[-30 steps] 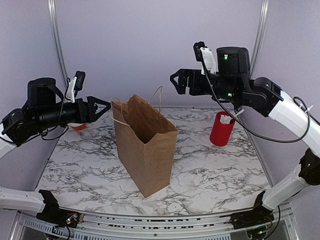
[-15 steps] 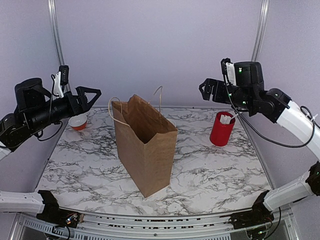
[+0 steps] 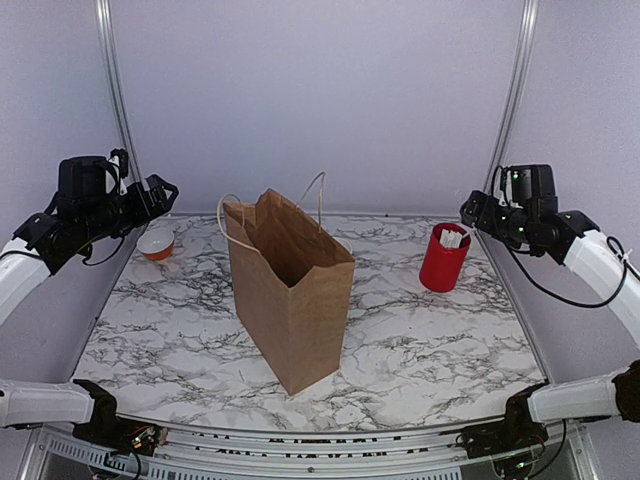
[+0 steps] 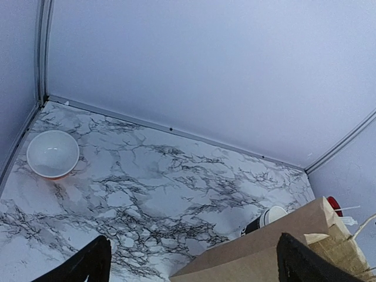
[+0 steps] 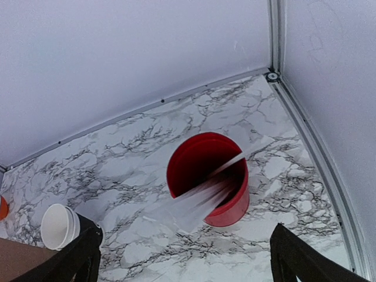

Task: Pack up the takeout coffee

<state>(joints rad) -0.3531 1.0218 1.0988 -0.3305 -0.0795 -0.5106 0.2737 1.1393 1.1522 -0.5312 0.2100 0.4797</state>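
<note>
**Bag stands open; lidded coffee behind it**

Top view: The brown paper bag [image 3: 295, 300] is seen upright and open-mouthed at the middle of the bench [image 3: 430, 345]. The left gripper [image 3: 158, 192] is held high at 10 o'clock from it and the right gripper [image 3: 472, 210] at 2 o'clock. Both are well apart from the bag, spread wide, with nothing held. A small bowl [image 3: 156, 243] is set at 10 o'clock and a red cup [image 3: 443, 262] with white sticks at 2 o'clock. The takeout coffee is not seen, and the bag's interior is too dark to be read.

Left wrist view: The fingers [image 4: 88, 267] are parted wide and empty. A dark cup with a white lid [image 4: 267, 217] is glimpsed just behind the bag's rim.

Right wrist view: The fingers [image 5: 76, 258] are likewise parted and empty. The red cup lies below them, and the white-lidded cup is seen at 8 o'clock in the frame.

The coffee is on the bench behind the bag. Packing it into the bag is called for next. Open bench is left at 6 o'clock of the bag and on both flanks. Care is owed to the bag's handles, the red cup and the rear rails.
</note>
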